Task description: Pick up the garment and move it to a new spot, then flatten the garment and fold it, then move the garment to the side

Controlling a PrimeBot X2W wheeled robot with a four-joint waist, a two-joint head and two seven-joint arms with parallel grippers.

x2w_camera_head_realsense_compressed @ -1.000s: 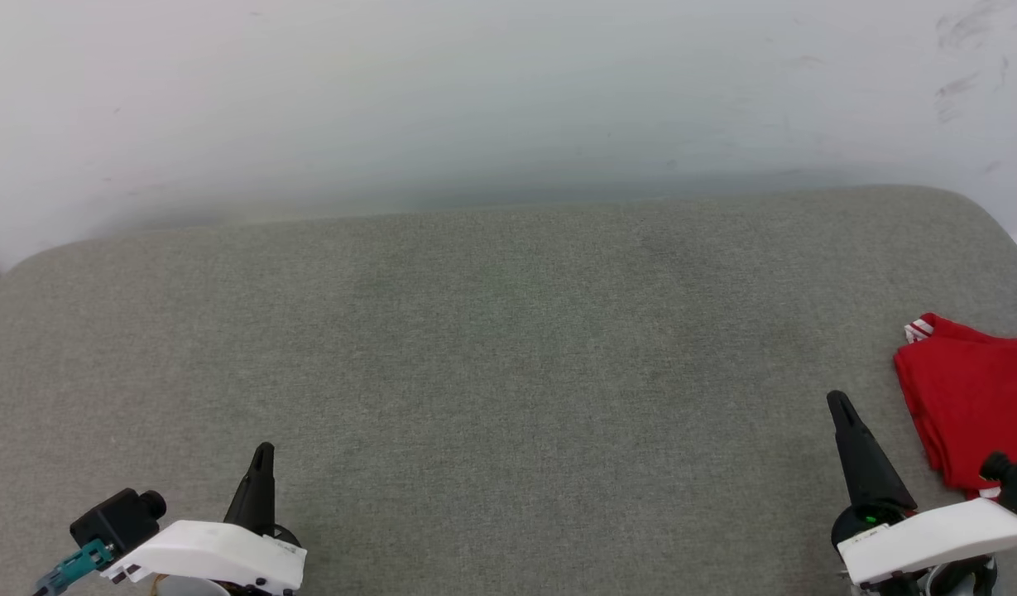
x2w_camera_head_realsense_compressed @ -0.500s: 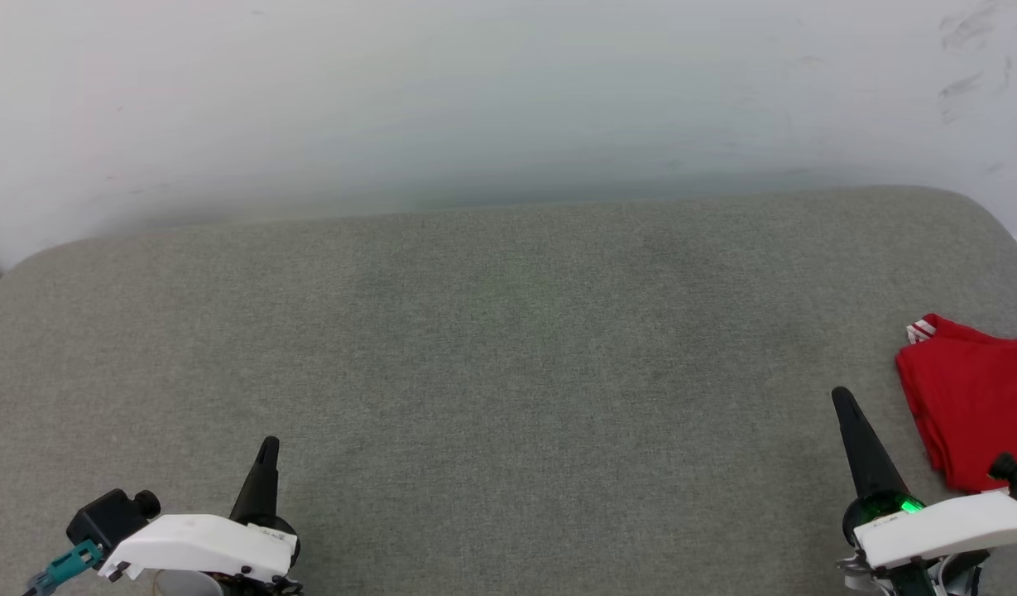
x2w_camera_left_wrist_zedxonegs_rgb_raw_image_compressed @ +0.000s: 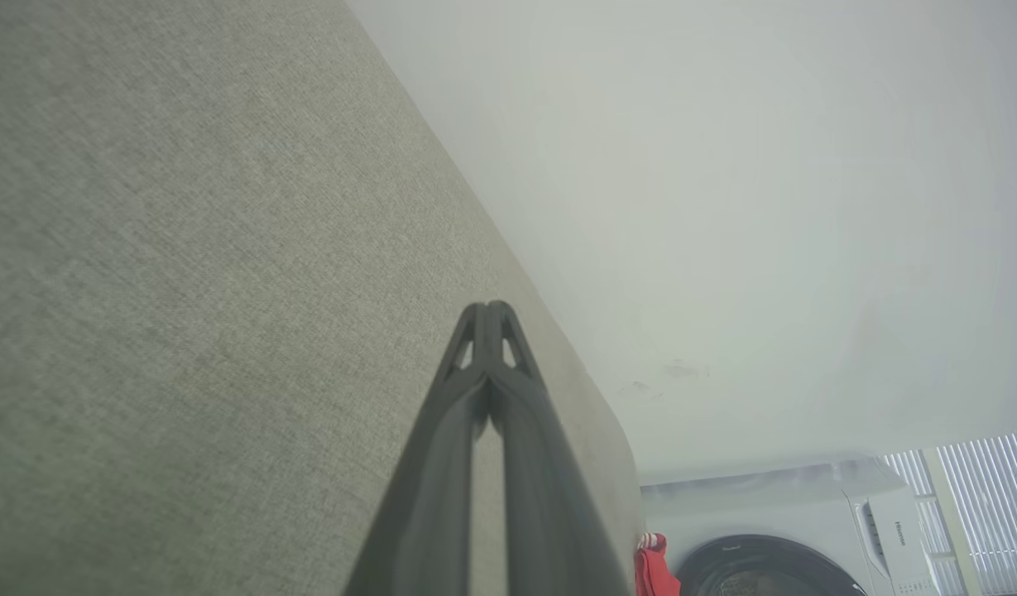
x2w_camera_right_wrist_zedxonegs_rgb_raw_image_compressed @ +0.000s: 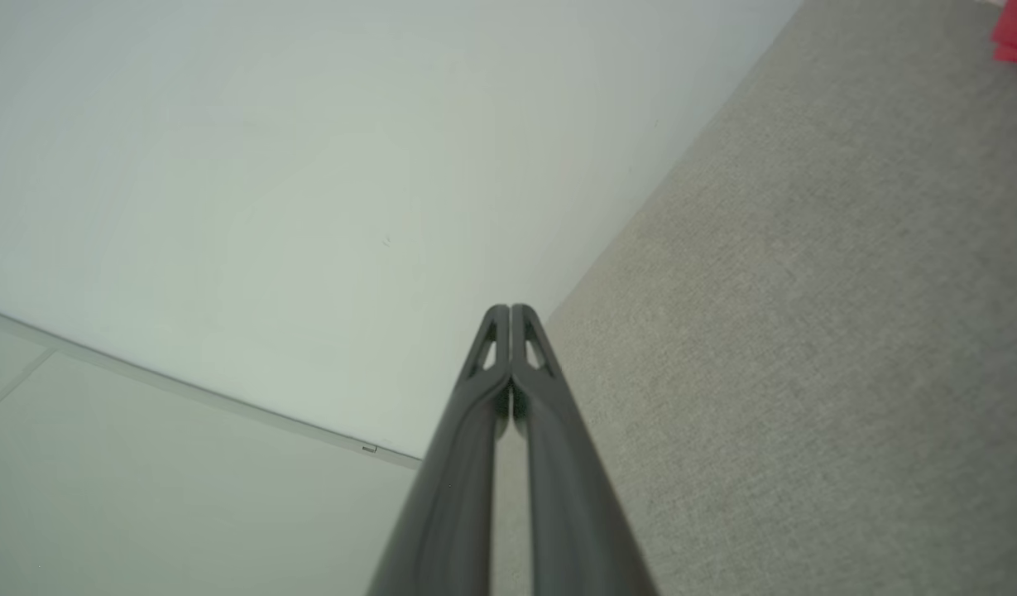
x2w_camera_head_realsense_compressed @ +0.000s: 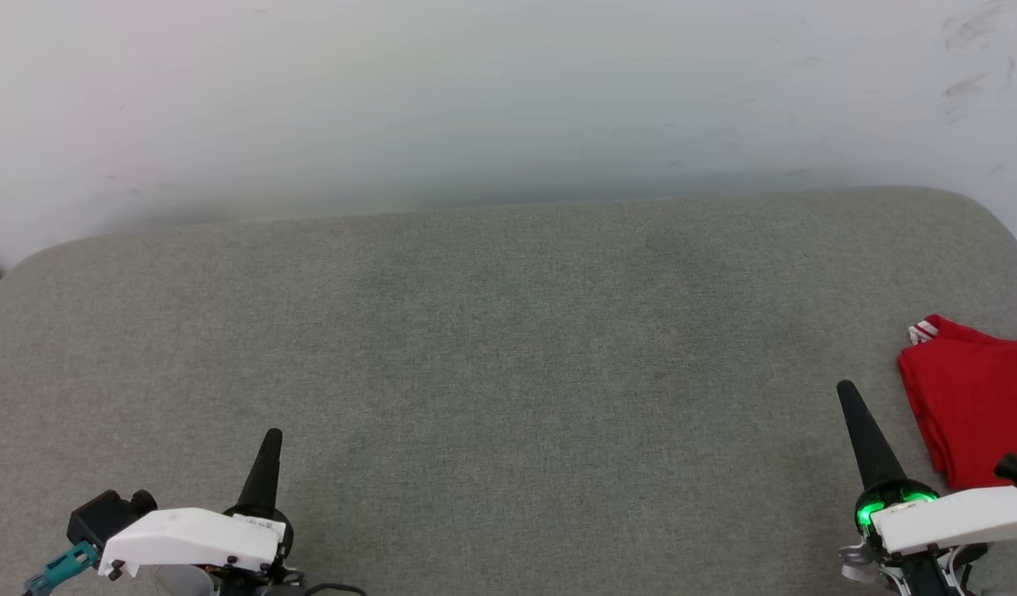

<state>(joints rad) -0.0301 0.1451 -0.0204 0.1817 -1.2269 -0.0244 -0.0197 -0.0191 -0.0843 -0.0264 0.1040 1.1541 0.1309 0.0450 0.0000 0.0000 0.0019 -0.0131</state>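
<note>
The left tool [x2w_camera_head_realsense_compressed: 270,451] hovers low at the near left of the grey cloth-covered tabletop [x2w_camera_head_realsense_compressed: 508,348], its two dark fingers pressed together and holding nothing. The right tool [x2w_camera_head_realsense_compressed: 856,414] sits at the near right, likewise closed and empty. The garment [x2w_camera_head_realsense_compressed: 971,406] lies just to the right of it, a folded red bundle at the tabletop's right edge, its long side running from near to far. The right arm is much the nearer, so any further nudge sideways would probably fall to it. The head view's border cuts off the garment's right part, and the right wrist housing hides its near corner; no lettering shows.
</note>
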